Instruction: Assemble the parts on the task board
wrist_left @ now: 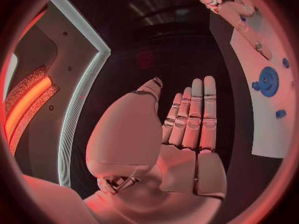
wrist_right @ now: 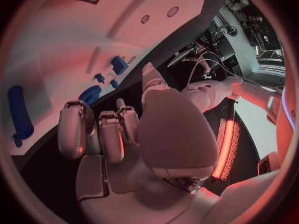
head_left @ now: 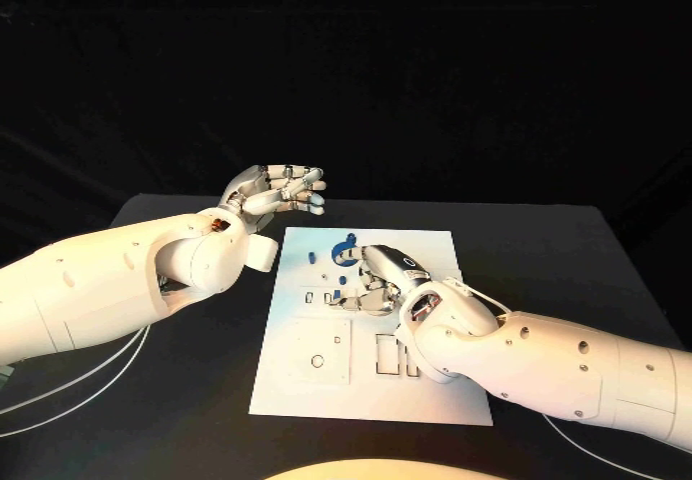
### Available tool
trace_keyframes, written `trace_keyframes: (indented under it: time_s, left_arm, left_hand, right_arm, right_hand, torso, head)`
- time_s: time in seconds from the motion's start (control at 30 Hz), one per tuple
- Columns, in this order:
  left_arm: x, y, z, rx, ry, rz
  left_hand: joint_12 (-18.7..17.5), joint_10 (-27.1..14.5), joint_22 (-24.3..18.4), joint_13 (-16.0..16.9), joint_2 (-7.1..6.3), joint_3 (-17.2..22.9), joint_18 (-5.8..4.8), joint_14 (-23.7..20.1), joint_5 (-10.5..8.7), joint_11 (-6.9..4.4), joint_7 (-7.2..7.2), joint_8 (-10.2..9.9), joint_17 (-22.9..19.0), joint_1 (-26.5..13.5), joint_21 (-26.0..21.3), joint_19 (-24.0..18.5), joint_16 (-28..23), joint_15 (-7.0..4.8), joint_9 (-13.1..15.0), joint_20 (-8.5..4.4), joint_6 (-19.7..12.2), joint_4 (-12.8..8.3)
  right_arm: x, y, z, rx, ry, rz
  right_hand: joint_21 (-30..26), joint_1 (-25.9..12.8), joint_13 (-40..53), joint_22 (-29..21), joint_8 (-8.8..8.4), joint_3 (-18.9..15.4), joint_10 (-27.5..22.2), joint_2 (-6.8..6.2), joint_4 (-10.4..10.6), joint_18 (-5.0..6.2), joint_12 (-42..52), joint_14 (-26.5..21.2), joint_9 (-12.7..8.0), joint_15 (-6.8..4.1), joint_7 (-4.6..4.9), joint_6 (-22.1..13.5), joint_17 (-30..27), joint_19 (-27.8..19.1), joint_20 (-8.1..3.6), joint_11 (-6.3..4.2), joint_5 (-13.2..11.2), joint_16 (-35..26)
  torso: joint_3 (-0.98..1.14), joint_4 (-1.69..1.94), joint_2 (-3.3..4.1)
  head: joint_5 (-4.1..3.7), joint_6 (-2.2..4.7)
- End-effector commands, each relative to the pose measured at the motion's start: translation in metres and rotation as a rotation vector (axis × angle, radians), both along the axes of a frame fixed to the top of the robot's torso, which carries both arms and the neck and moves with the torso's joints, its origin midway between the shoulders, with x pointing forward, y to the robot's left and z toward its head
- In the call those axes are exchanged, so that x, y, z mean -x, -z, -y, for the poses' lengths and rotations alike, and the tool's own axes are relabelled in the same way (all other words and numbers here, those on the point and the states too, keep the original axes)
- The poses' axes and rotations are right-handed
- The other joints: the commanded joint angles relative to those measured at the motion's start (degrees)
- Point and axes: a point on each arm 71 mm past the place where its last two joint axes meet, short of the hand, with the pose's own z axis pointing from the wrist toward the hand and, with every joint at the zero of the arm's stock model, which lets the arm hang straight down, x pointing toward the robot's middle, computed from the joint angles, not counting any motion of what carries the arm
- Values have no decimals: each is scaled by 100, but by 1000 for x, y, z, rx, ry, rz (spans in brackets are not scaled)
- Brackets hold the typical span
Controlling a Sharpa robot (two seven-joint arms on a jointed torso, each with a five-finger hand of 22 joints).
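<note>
Silver right robot hand [head_left: 378,283] curls over task board [head_left: 418,395].

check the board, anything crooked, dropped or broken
Nothing stands out. The task board lies flat on the table, blue parts sit on it, the right hand hovers over its middle, and the left hand is raised off to the side, empty.
</note>
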Motion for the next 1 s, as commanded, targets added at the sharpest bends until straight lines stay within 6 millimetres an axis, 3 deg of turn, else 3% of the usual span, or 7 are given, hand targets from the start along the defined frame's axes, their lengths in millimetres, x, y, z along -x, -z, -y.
trace_keyframes:
  time_s: [0.03,0.23,0.3,0.4,0.47,0.7,1.0]
  left_arm:
    - [-1,2,-1,-78,32,-4]
    - [-4,12,-7,-254,88,-69]
    - [-4,16,-7,-336,125,-92]
    - [-3,21,-5,-491,197,-124]
    - [-4,22,-4,-610,239,-149]
    - [-4,28,5,-991,363,-242]
    - [-9,32,30,-1235,463,-288]
  left_hand:
    - [187,143,143,92,-23,-104,77,235,-31,-56,159,-30,312,-112,285,205,479,-77,24,-68,-78,-2]
    - [1017,86,716,587,14,-243,75,28,-24,-167,76,292,1374,-118,1255,174,2253,-193,223,-196,-94,9]
    - [1868,122,1149,1150,53,-313,65,534,1,-306,-45,670,1920,-180,2006,417,3343,-377,398,-340,19,-23]
    - [2674,-63,2168,1700,132,-400,-53,1081,-3,-364,-92,1031,2764,-384,2769,793,4439,-393,563,-363,17,14]
    - [3586,-93,2878,2306,216,-481,-150,1697,-3,-517,-215,1478,3533,-625,3280,1144,5359,-499,783,-446,96,19]
    - [4666,153,3997,3046,439,-690,-344,2504,-1,-785,-551,2354,4594,-1125,3899,1923,6377,-765,1425,-674,319,42]
    - [5131,338,4238,3568,579,-922,-390,2605,-74,-839,-617,2683,4775,-1517,4023,2075,6537,-821,1838,-736,230,45]
  right_arm:
    - [2,-13,5,-62,-33,30]
    - [2,-33,34,-93,-68,-10]
    - [1,-38,45,-103,-87,-35]
    - [0,-48,63,-131,-105,-76]
    - [-2,-54,77,-163,-92,-108]
    - [-20,-69,129,-294,63,-195]
    - [-41,-72,169,-341,200,-216]
  right_hand:
    - [-46,63,377,522,-34,-6,-8,26,2,41,-31,572,-15,40,129,-34,1435,-11,43,55,44,0]
    - [-51,144,376,529,44,127,-7,188,-10,43,-20,572,116,32,102,414,1438,-10,48,36,153,0]
    - [-206,209,330,437,145,242,-54,342,-31,78,-52,543,130,-3,52,600,1326,-82,25,-7,237,-37]
    - [-298,263,315,387,237,321,-69,428,-45,95,-59,529,135,-42,6,722,1278,-122,-11,-50,277,-56]
    - [-455,291,273,292,280,360,-107,466,-52,128,-90,497,137,-59,-13,769,1158,-193,-28,-68,326,-99]
    - [-763,268,155,115,408,491,-216,551,-53,182,-185,444,122,-107,-52,823,961,-316,-77,-112,695,-187]
    - [-850,259,125,66,422,522,-242,526,-54,197,-207,432,106,-110,-50,786,913,-345,-84,-112,801,-210]
  torso:
    - [-7,-30,-45]
    - [-16,-52,-106]
    - [-14,-63,-125]
    - [-17,-74,-149]
    - [-12,-82,-159]
    - [16,-98,-215]
    - [46,-95,-230]
  head:
    - [11,5]
    - [33,-11]
    - [47,-7]
    - [58,-21]
    - [63,-18]
    - [102,-63]
    - [129,-119]
